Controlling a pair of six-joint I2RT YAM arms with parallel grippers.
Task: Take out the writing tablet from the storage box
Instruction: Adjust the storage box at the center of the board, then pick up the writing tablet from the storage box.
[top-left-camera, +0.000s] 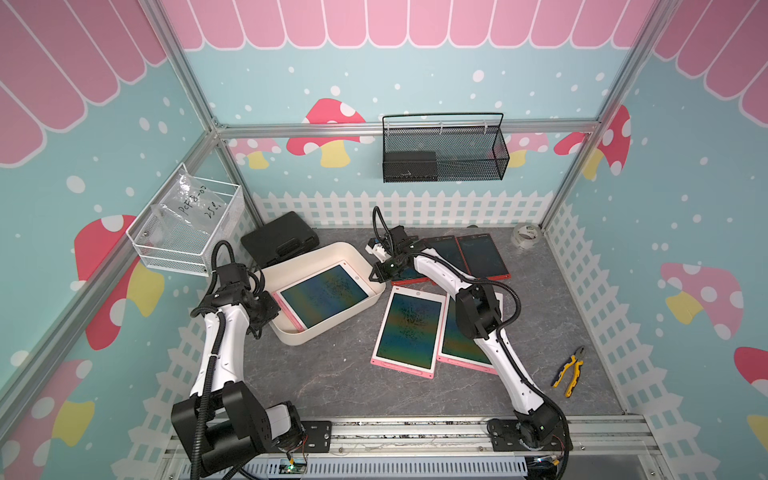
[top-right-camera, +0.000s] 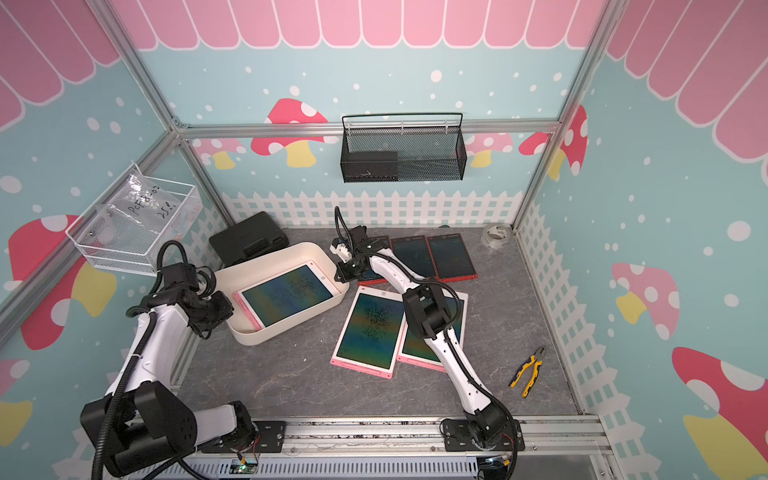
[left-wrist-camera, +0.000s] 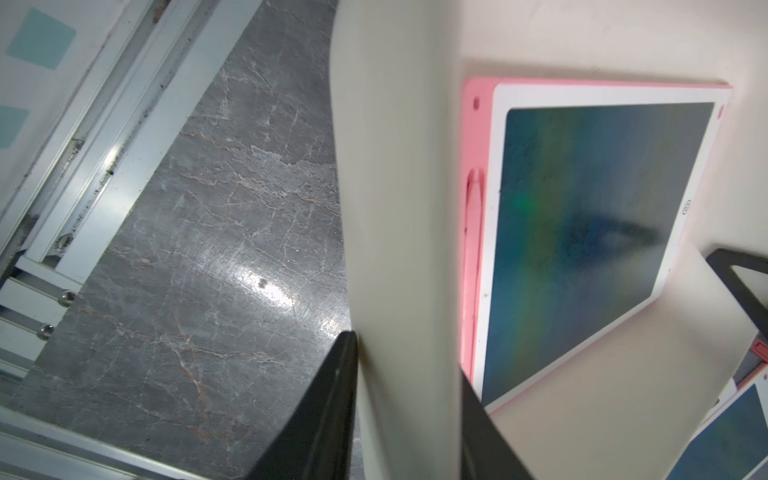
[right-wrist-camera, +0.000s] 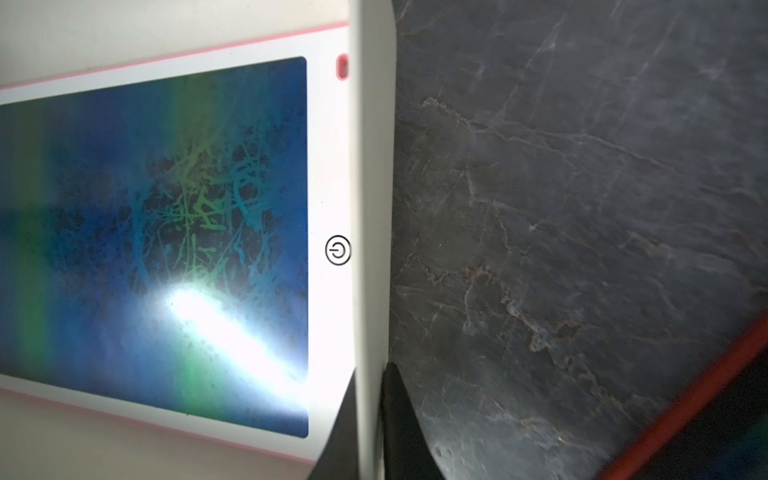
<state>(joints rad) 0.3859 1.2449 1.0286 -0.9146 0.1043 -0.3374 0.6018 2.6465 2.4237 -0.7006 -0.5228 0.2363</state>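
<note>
Left of centre, the writing tablet (top-left-camera: 324, 293) lies inside the storage box (top-left-camera: 332, 251). At its right wall the right gripper (right-wrist-camera: 370, 399) pinches tight. The left gripper (left-wrist-camera: 409, 395) straddles the near-left wall, its grip unclear. One-sided lifting could tip the box, spilling the tablet.

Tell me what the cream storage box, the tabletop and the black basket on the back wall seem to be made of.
The storage box looks like moulded plastic, matte cream: smooth seamless walls, rounded corners. The tabletop is glossy grey, veined like stone; stone or laminate, I cannot tell. The black basket seems painted metal: fine mesh on a wire frame.
</note>
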